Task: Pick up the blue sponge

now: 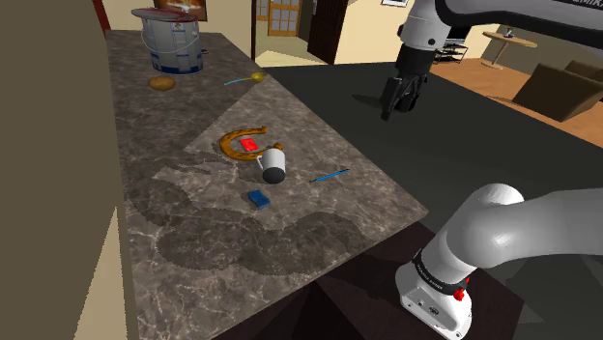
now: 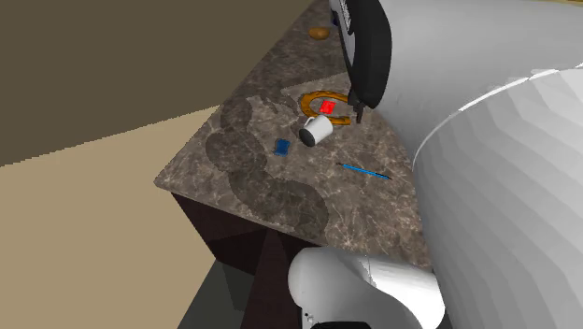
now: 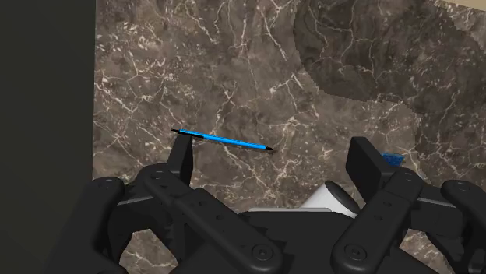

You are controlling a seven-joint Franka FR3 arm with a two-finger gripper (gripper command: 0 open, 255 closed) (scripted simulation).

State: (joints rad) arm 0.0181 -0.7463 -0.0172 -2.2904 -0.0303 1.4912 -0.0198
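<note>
The blue sponge (image 1: 258, 199) is a small flat block on the marble counter, just in front of a white mug (image 1: 274, 165) that lies on its side. In the second exterior view the sponge (image 2: 281, 146) sits left of the mug (image 2: 318, 131). My black gripper (image 1: 396, 104) hangs well above the counter, open with nothing between its fingers. In the wrist view the gripper (image 3: 274, 159) looks down on a blue pen (image 3: 222, 140); a corner of the sponge (image 3: 392, 160) peeks past one finger, beside the mug (image 3: 331, 198).
A brown horseshoe-shaped piece with a red item (image 1: 242, 143) lies behind the mug. The blue pen (image 1: 330, 176) lies right of the mug. A large pot (image 1: 174, 43), a brown lump (image 1: 161, 83) and a thin yellow-tipped stick (image 1: 246, 77) stand at the counter's far end.
</note>
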